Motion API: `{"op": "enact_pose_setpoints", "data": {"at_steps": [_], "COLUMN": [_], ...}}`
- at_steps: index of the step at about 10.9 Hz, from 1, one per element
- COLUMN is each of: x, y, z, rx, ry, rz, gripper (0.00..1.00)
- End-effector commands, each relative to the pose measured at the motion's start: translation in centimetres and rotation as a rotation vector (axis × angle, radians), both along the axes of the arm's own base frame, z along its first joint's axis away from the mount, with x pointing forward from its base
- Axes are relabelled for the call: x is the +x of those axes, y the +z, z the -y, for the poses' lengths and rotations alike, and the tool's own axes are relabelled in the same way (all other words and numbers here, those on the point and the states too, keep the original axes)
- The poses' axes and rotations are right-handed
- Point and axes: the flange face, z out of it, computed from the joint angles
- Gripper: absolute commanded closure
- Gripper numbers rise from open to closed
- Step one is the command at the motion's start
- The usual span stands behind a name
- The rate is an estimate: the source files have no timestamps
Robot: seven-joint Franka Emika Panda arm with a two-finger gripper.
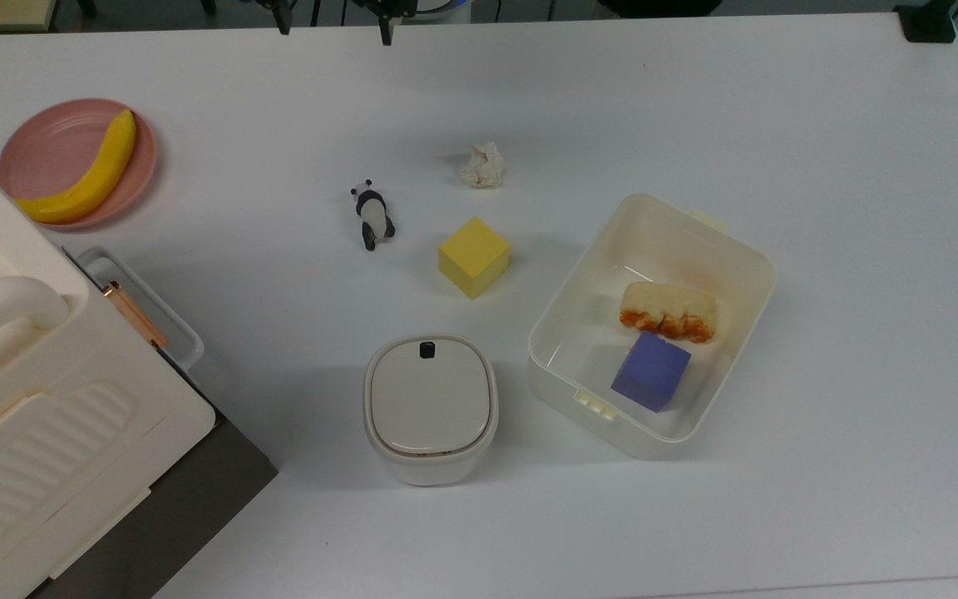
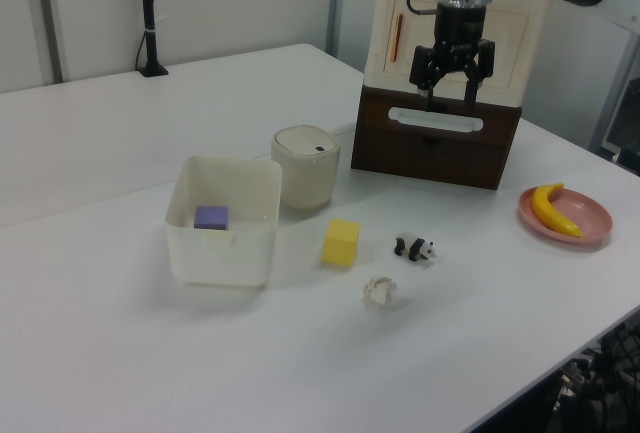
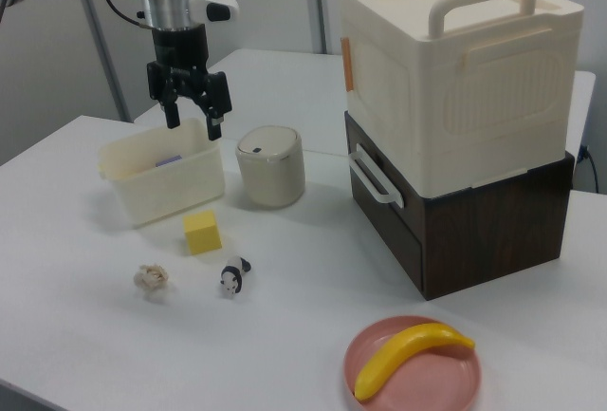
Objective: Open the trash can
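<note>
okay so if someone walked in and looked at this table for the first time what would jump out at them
Probably the big cream case stacked on a dark wooden drawer box, towering at the right view's right. Next, the bright colours: a banana on a pink plate at the top view's upper left, and a yellow cube mid-table just above the closed trash can. The gripper hangs open, high above the table.

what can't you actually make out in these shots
- Inside of the trash can: hidden in all three views by its shut lid.
- Bread piece in the lidless box: hidden in the left view by the box wall; the top view shows it.
- Purple cube: mostly hidden in the right view behind the box rim.
- Ribbed case: cut off by the top view's left edge.
</note>
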Motion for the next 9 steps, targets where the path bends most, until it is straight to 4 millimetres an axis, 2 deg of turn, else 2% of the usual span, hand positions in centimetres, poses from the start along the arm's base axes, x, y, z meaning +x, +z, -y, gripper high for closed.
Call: {"op": "enact_pose_setpoints", "data": {"at_steps": [1, 9], "x": [0.63, 1.62], "y": [-0.92, -1.62], "z": [0.24, 0.36], "rx": [-0.013, -0.016], "ry": [0.032, 0.035], "rz": [0.042, 0.076], "gripper": [0.0, 0.0]}}
